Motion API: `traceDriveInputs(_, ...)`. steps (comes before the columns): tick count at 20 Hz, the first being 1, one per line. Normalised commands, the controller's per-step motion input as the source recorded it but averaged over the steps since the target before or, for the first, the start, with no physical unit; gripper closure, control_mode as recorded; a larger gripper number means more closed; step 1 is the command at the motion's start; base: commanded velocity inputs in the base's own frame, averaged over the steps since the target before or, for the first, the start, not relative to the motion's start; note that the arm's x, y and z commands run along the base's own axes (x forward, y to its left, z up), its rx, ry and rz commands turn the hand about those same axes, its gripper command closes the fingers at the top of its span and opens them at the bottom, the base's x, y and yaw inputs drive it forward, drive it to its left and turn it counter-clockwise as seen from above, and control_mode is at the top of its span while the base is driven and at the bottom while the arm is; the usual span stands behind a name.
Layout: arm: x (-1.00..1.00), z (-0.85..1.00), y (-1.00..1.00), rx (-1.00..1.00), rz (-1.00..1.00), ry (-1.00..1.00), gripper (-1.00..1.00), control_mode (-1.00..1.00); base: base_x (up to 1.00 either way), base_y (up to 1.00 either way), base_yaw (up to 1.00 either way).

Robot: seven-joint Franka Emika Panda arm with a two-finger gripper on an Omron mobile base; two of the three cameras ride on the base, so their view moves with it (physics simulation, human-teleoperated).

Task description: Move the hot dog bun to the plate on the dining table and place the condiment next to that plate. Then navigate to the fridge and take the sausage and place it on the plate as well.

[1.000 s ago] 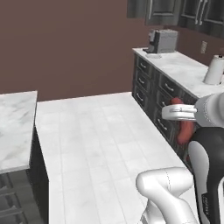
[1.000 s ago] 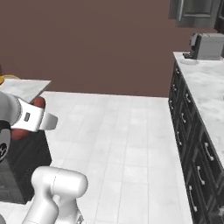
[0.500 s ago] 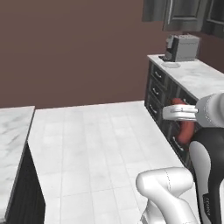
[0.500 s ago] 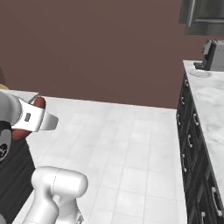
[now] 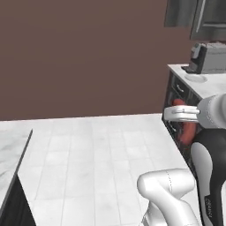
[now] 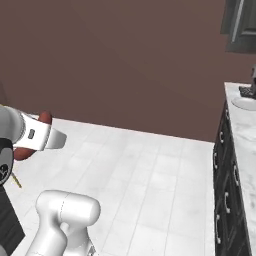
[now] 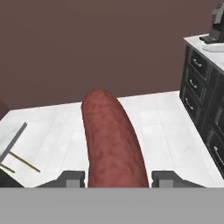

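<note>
No text, label, brand, number or sign can be read on anything here.

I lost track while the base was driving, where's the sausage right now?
The sausage is clamped in the gripper, sticking out between the fingers in the hand view, carried above the white tiled floor with the dark cabinets off to the right.

Sausage (image 7: 113,140) cut off below between the fingertips (image 7: 72,178). Partly hidden behind the hand in both base views.
</note>
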Motion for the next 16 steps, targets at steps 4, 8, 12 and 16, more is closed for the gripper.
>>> traceDriveInputs(4,0.00,0.00,0.00,0.00,0.00,0.00,1.00,1.00,1.00,-0.33,0.28)
traceDriveInputs(8,0.00,0.00,0.00,0.00,0.00,0.00,1.00,1.00,1.00,-0.15,0.38)
traceDriveInputs(12,0.00,0.00,0.00,0.00,0.00,0.00,1.00,1.00,1.00,-0.07,0.49)
traceDriveInputs(16,0.00,0.00,0.00,0.00,0.00,0.00,1.00,1.00,1.00,-0.11,0.56)
